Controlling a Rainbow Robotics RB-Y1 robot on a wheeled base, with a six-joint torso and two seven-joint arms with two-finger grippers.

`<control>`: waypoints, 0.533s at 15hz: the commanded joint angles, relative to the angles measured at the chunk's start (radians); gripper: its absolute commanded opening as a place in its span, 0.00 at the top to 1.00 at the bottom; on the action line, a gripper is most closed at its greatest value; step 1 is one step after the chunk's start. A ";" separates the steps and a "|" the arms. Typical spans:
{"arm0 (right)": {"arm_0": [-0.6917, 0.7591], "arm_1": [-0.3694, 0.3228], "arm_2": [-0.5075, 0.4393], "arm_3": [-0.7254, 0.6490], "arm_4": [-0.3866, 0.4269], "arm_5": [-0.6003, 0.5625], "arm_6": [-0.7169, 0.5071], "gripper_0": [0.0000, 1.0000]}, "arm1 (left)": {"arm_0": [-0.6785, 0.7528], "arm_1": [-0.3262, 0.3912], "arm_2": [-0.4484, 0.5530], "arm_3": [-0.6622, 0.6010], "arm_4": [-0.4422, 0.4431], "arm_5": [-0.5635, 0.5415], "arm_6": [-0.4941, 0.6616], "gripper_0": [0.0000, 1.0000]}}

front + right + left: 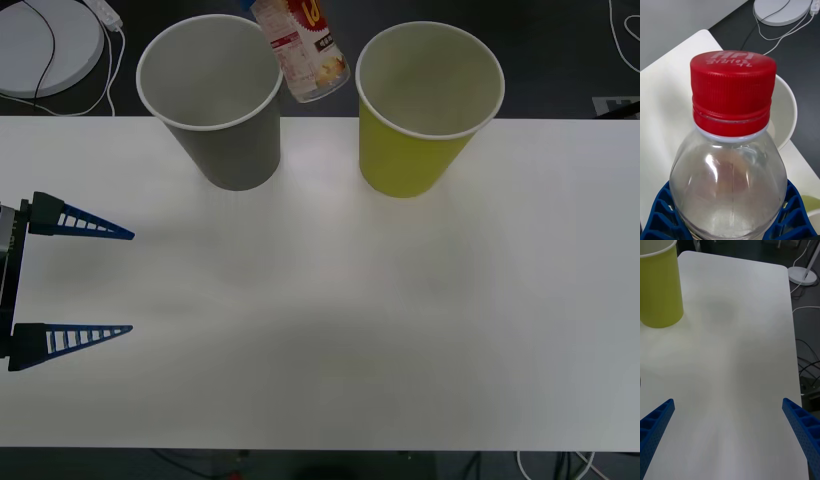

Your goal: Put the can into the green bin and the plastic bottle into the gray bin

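Right end effector [730, 225] pinching plastic bottle [300, 50], top centre, beside gray bin [215, 105] for dropping | left end effector [75, 285] spread, idle at left edge

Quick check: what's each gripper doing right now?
Left gripper: open, empty, high over the white table.
Right gripper: shut on the plastic bottle, held beside the gray bin rim.

Left pincer [131, 282] spread — right pincer [730, 221] clamped.
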 commanded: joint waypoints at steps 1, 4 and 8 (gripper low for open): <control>-0.048 0.059 0.033 0.075 0.034 0.004 -0.044 1.00 | 0.000 0.000 0.000 0.000 0.000 0.000 0.000 0.00; -0.100 0.126 0.064 0.176 0.048 0.003 -0.044 1.00 | 0.000 0.000 0.000 0.000 0.000 0.000 0.000 0.00; -0.168 0.228 0.087 0.321 0.080 0.003 -0.044 1.00 | 0.000 0.000 0.000 0.000 0.000 0.000 0.000 0.00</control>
